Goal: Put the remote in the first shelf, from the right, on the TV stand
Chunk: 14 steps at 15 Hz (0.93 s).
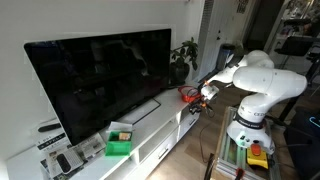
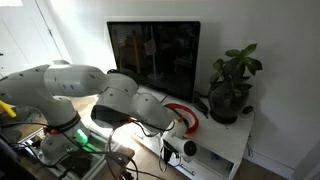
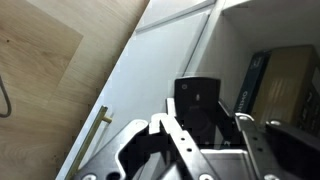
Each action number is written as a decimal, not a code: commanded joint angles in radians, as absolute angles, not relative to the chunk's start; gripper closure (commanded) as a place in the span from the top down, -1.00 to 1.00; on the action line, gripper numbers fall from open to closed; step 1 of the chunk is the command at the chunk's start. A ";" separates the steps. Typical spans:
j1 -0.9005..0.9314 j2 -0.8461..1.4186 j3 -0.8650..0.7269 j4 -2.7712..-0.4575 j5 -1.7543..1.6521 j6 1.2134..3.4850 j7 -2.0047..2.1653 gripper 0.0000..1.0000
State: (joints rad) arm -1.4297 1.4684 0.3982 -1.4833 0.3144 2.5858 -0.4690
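While the tool (image 3: 200,128) is seemingly clamping the remote (image 3: 197,95) between its fingers, the arm is hovering before the end compartment (image 3: 275,80) of the TV stand (image 2: 228,150). The carrying is looking done; sliding the remote inside and letting go are remaining.
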 commanded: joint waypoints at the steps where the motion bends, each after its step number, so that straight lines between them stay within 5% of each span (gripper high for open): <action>1: -1.408 1.522 0.396 -1.395 0.323 2.529 -0.427 -0.65; 14: -1.378 1.490 0.385 -1.417 0.535 2.551 -0.424 -0.65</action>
